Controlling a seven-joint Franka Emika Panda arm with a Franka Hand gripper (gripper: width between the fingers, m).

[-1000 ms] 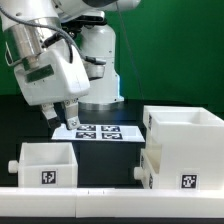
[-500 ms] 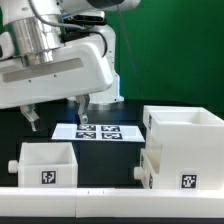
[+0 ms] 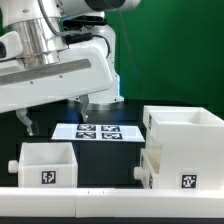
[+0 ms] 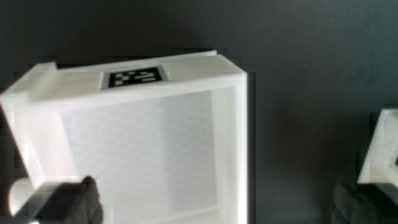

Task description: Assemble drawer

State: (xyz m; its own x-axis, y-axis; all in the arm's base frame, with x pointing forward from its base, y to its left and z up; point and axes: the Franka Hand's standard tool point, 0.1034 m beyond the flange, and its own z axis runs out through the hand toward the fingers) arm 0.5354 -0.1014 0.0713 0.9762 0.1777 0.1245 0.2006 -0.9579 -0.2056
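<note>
Arm hanging over the loose tray, nothing grabbed yet

The gripper sits upper left in the exterior view with its fingers spread wide and empty, above the small tray at lower left. My guess is they're held that wide to straddle a tray wall. The casing stands at right, with what looks like a second tray tucked in low. Only the wrist view looks straight down into the tray; only the exterior shows the casing and the marker board behind.
</note>
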